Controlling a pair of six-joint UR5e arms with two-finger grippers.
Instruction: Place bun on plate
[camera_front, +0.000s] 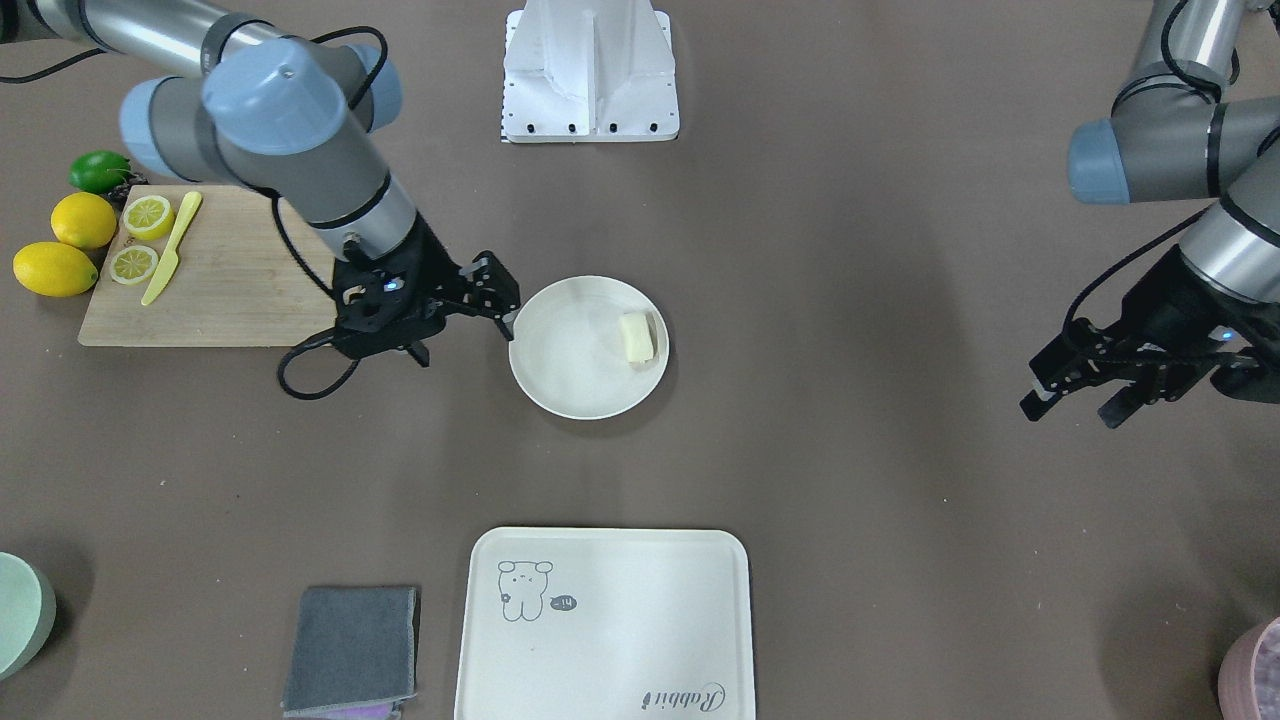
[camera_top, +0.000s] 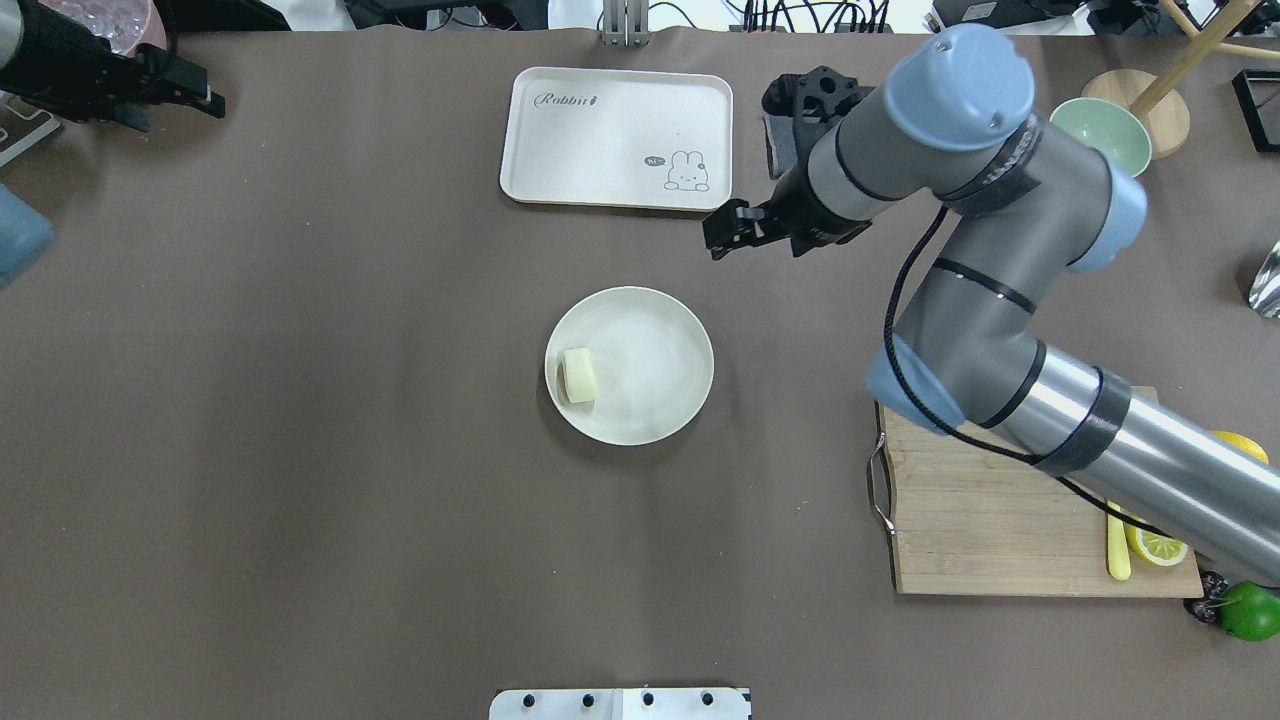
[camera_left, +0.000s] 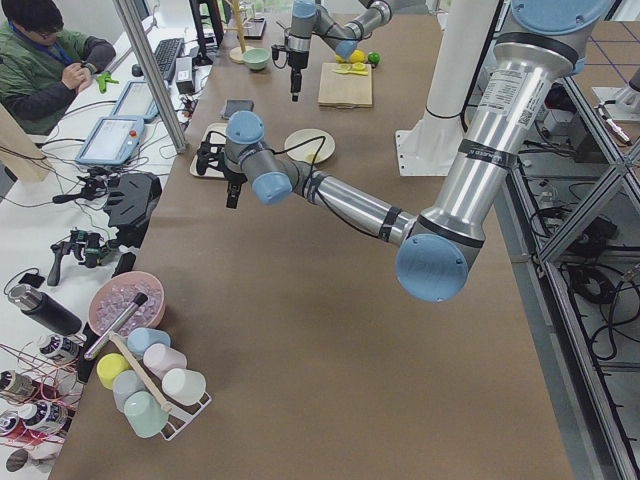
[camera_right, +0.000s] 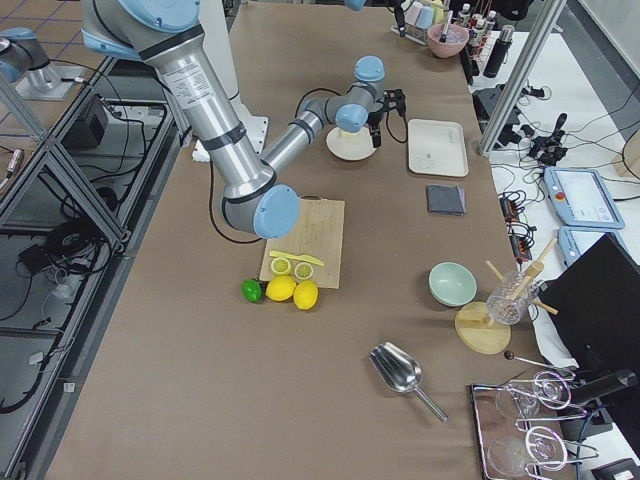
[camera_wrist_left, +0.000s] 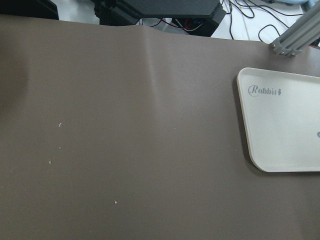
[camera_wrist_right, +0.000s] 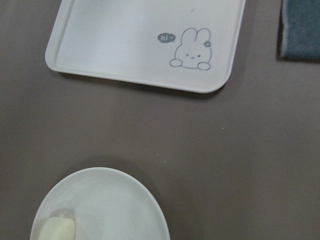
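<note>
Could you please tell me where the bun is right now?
In the overhead view the bun lies on the plate, by its left rim, mid-table, with the tray beyond it.

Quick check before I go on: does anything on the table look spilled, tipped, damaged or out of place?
Nothing stands out. The bun lies fully inside the plate, off-centre, close to the rim on the robot's left side. The plate sits flat on the table. The right gripper is beside the plate, open and empty.
</note>
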